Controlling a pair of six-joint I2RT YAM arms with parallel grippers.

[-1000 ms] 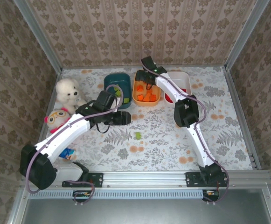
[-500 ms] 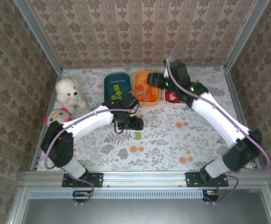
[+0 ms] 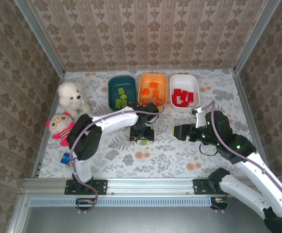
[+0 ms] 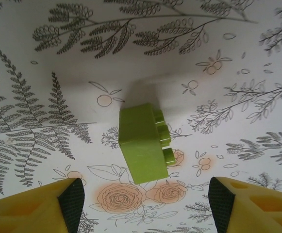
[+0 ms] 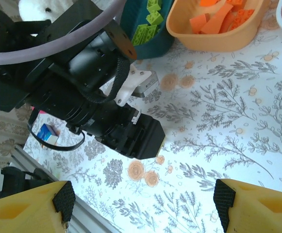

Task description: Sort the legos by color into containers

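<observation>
Plainly, the left tool (image 4: 143, 208) stands open, its yellow fingertips (image 4: 34, 208) wide apart with nothing between them. The small light green plastic brick (image 4: 141, 143) lies on the floral counter (image 4: 238, 63) just beyond the gap, toward 12 o'clock in the left wrist view. It rests on its side, studs facing 3 o'clock, its long edges skewed a little from the line of the fingers. A closing squeeze may therefore catch it corner-first and twist or flick it away, and a descent that stops short would close on air. The right tool (image 5: 141, 208), likewise open and empty, sits near at 3 o'clock of the left one seen from above and points at it, so a careless lift could knock the two together. The dark teal rounded plastic tub (image 3: 112, 85), holding other green bricks, lies at 11 o'clock.
</observation>
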